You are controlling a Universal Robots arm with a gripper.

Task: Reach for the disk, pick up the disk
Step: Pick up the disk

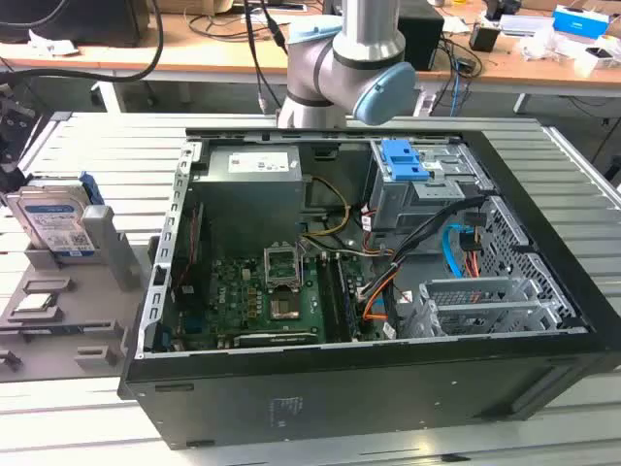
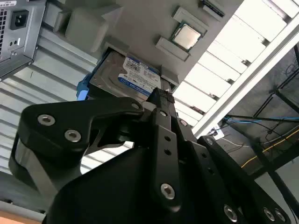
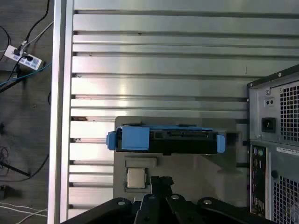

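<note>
The pincer (image 3: 159, 181) appears in the first wrist view as a cluster of black links. I cannot tell whether it is apart or together, and it carries nothing that I can see. Beyond it, near but not touching as far as I can judge, the disk (image 3: 166, 140) stands on its long edge in a slot of a grey holder (image 3: 196, 170), with blue rails at both ends. So the reach looks well under way but not finished, and the grasp and the lift are not yet done: the disk sits fully seated in its slot. A processor chip (image 3: 136, 178) lies flat in a recess of the same holder, just beside the disk. The holder rests on the ribbed aluminium surface (image 3: 163, 51), near the surface's edge at the exterior view's left. The open computer case (image 1: 340, 398) takes up the middle of the surface, just beside the holder. As for writing, the second wrist view shows the disk's broad face with a white label, barcodes and a blue band across it; the print is too fine to make out. The power supply (image 1: 254, 161) inside the case bears a pale label, and the case's rear panel carries a small white sticker, both equally unreadable. A blue latch (image 1: 403, 160) tops the drive cage and has no writing that I can see.
</note>
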